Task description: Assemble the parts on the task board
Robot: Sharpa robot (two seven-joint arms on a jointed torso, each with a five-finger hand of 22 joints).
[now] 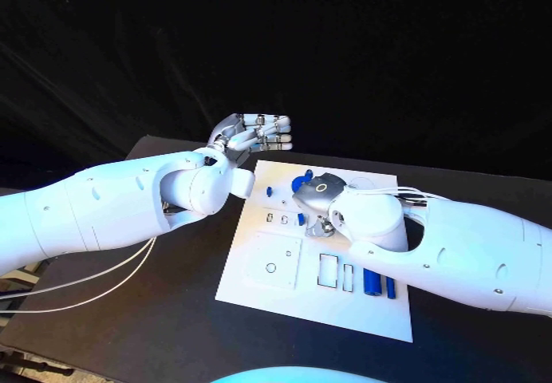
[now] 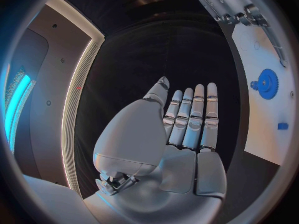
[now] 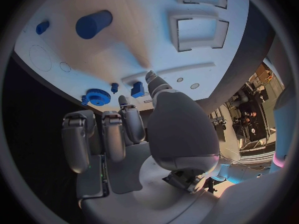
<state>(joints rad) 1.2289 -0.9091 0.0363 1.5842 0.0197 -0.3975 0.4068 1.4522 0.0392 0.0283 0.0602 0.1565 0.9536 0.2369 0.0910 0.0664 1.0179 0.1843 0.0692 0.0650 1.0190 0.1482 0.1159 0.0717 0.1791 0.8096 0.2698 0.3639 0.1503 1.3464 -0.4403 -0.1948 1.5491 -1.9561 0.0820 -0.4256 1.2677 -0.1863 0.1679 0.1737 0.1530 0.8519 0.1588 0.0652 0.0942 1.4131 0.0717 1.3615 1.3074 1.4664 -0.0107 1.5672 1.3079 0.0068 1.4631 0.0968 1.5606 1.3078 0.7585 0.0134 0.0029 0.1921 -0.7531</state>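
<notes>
We are holding our left hand (image 1: 251, 133) up past the far left corner of the board (image 1: 276, 295), fingers straight and together, gripping nothing. Our right hand (image 1: 317, 209) is hovering low over the board's middle with fingers curled; we cannot tell whether it is pinching anything. A gear (image 3: 96, 96), a small block (image 3: 137, 89) and a peg (image 3: 114, 87) are sitting near its fingertips; a cylinder (image 3: 94, 24) is lying farther off. Two bars (image 1: 379, 283) are lying loose at the near right, beside open slots (image 1: 329, 271). We are judging most of the assembly still ahead.
</notes>
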